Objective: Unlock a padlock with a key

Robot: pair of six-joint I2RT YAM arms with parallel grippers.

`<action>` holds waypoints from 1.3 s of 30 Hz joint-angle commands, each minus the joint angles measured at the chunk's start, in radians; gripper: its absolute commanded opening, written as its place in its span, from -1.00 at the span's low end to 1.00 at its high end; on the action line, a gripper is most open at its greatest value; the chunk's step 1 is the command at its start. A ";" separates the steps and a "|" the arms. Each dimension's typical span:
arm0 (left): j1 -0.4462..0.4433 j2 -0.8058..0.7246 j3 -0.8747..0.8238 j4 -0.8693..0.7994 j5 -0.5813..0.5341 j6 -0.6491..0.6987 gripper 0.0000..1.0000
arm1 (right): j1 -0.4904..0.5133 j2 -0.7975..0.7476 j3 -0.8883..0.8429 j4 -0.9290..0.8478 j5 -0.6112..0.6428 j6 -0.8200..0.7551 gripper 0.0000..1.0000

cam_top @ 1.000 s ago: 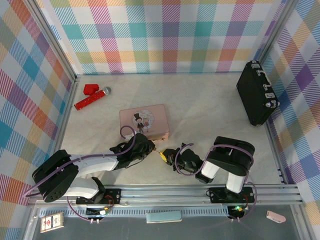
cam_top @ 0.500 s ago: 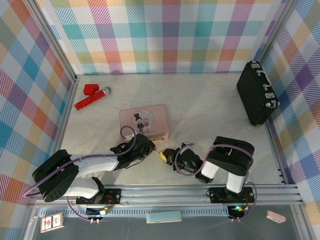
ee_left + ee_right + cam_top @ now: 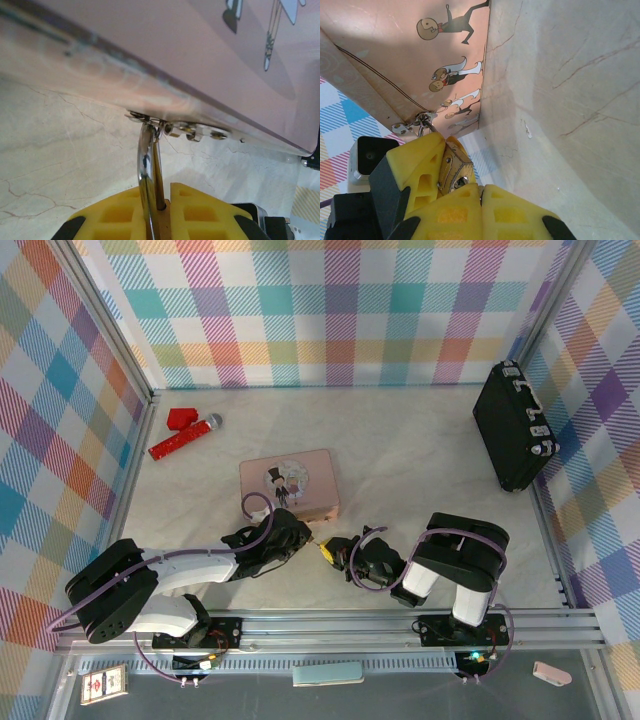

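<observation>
The jaws of the left gripper (image 3: 155, 212) clamp the padlock (image 3: 145, 167), its shackle hooked through the clasp (image 3: 150, 120) of the pink tin (image 3: 200, 60).

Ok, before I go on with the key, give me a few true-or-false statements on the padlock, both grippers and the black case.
1. The small brass padlock has its silver shackle threaded through the clasp of the pink rectangular tin. True.
2. The left gripper stands open, clear of the padlock. False: its yellow fingers are shut on the padlock.
3. The right gripper is shut. True.
4. The black hard case lies touching the pink tin. False: it stands well apart, by the right wall.
</observation>
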 commanded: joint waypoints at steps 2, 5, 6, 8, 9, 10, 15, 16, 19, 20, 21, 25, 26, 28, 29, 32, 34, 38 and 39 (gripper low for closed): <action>-0.023 -0.005 0.026 0.097 -0.005 -0.002 -0.85 | 0.006 0.003 0.005 0.059 0.017 0.016 -1.00; -0.024 -0.001 0.029 0.100 -0.004 -0.004 -0.85 | 0.006 0.003 0.008 0.059 0.014 0.018 -1.00; -0.024 0.002 0.032 0.101 -0.003 -0.003 -0.85 | 0.006 0.003 0.010 0.059 0.012 0.018 -1.00; -0.026 0.008 0.035 0.105 -0.001 -0.003 -0.85 | 0.006 0.003 0.018 0.059 0.008 0.018 -1.00; -0.027 0.011 0.037 0.107 -0.001 -0.004 -0.85 | 0.008 0.003 0.024 0.059 0.006 0.018 -1.00; -0.028 0.013 0.038 0.110 -0.002 -0.004 -0.85 | 0.008 0.003 0.029 0.058 0.004 0.018 -1.00; -0.031 0.022 0.044 0.119 0.002 -0.007 -0.85 | 0.015 0.007 0.040 0.052 0.002 0.021 -1.00; -0.032 0.022 0.045 0.119 0.001 -0.007 -0.85 | 0.017 0.009 0.042 0.051 0.002 0.021 -1.00; -0.034 0.023 0.048 0.120 0.002 -0.006 -0.85 | 0.020 0.017 0.045 0.054 0.002 0.024 -1.00; -0.034 0.025 0.049 0.120 0.002 -0.006 -0.85 | 0.021 0.019 0.045 0.059 0.002 0.024 -1.00; -0.035 0.026 0.050 0.121 0.001 -0.007 -0.85 | 0.022 0.020 0.045 0.059 0.003 0.027 -1.00; -0.037 0.028 0.053 0.120 0.005 -0.006 -0.85 | 0.022 0.023 0.043 0.059 0.007 0.027 -1.00; -0.038 0.028 0.054 0.120 0.005 -0.006 -0.85 | 0.022 0.023 0.043 0.059 0.009 0.027 -1.00; -0.041 0.029 0.056 0.118 0.006 -0.006 -0.85 | 0.022 0.025 0.041 0.059 0.011 0.028 -1.00; -0.043 0.030 0.058 0.116 0.006 -0.006 -0.85 | 0.022 0.026 0.039 0.059 0.015 0.030 -1.00; -0.049 0.034 0.064 0.112 0.007 -0.005 -0.85 | 0.021 0.026 0.034 0.059 0.025 0.035 -1.00; -0.056 0.039 0.069 0.113 0.009 -0.007 -0.85 | 0.022 0.023 0.033 0.059 0.028 0.033 -1.00; -0.090 0.033 0.086 0.083 -0.006 -0.006 -0.86 | 0.022 0.019 0.033 0.058 0.035 0.030 -1.00; -0.103 0.030 0.094 0.065 -0.014 -0.003 -0.86 | 0.022 0.019 0.033 0.056 0.036 0.030 -1.00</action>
